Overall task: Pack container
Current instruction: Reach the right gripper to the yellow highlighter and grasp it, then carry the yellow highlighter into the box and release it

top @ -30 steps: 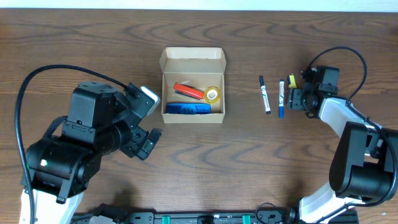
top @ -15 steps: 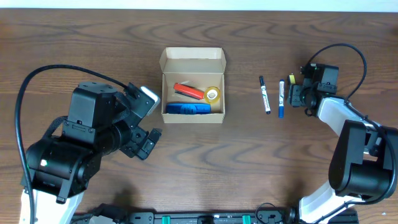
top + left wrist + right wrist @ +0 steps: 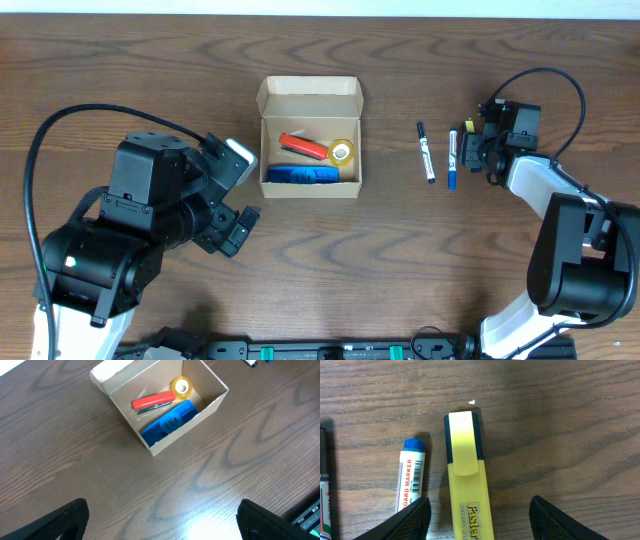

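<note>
The container, a tan cardboard box point(image 3: 310, 88) with its flap lid open, sits at the table's middle and holds a red stapler point(image 3: 302, 147), a yellow tape roll point(image 3: 342, 152) and a blue object point(image 3: 300, 175). It also shows in the left wrist view point(image 3: 210, 405). A black marker point(image 3: 425, 152), a blue board marker point(image 3: 451, 158) and a yellow highlighter point(image 3: 468, 131) lie to its right. My right gripper point(image 3: 480, 520) is open low over the yellow highlighter point(image 3: 466, 470), a finger on each side. My left gripper point(image 3: 160, 522) is open and empty, left of the box.
In the right wrist view the blue board marker point(image 3: 410, 477) lies just left of the highlighter, close to my left finger. The black marker's edge point(image 3: 323, 485) shows at the far left. A black cable point(image 3: 560, 90) loops above the right arm.
My right gripper has shifted slightly forward toward the yellow highlighter. The left arm and the box have not moved.
</note>
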Motion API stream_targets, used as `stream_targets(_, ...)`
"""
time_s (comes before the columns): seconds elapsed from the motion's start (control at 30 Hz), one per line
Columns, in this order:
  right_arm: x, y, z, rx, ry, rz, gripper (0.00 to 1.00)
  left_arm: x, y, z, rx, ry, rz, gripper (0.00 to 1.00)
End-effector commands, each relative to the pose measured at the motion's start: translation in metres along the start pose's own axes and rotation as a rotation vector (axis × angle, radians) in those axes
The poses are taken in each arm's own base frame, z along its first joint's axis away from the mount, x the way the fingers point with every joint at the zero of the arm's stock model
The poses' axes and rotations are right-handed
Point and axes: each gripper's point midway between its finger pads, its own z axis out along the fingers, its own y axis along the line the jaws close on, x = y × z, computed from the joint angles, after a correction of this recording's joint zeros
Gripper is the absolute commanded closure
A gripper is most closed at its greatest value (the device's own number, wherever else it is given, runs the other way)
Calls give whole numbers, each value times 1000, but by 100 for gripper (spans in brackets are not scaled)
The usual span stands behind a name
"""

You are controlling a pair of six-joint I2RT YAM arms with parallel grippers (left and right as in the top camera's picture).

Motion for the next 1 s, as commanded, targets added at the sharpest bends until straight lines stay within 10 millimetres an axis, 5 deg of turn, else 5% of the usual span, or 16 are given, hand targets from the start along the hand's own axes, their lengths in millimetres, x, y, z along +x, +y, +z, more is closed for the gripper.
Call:
stream_targets(0.0, -6, 5, 1, -11, -10, -18, 35, -4, 2, -5, -10, -14, 17, 5)
stream_targets(0.53, 10, 5, 15, -14, 41, 5, 39, -4, 2, -5, -10, -14, 17, 5)
stream_targets(0.97, 10, 5, 15, -13, 39, 57, 69, -4, 2, -5, -10, -14, 18, 5)
